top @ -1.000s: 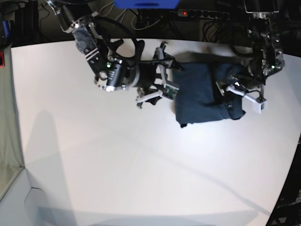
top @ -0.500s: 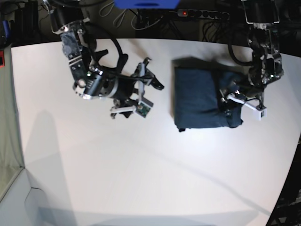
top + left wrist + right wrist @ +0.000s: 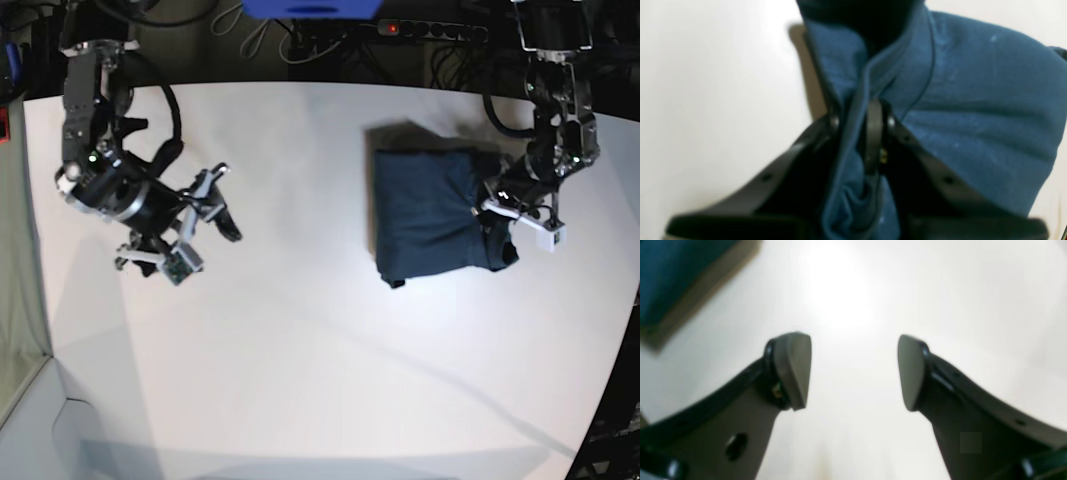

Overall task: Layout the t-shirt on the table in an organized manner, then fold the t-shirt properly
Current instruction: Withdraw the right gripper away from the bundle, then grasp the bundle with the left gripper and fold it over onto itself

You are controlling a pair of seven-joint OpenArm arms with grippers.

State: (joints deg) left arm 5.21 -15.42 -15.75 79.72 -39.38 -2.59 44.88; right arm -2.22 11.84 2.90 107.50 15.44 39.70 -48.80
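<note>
left claw (image 3: pixel 858 133) now pinches t-shirt (image 3: pixel 425 215).

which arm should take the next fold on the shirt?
Left. Its gripper is clamped on the shirt edge. The right gripper hangs open over bare table, well away from it.

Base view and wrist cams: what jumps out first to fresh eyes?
The folded dark navy t-shirt lies at the far right of the white table. The left gripper is pinched shut on a fold of its cloth at the shirt's right edge. The right gripper hangs open over bare tabletop at the far left, apart from the shirt.
</note>
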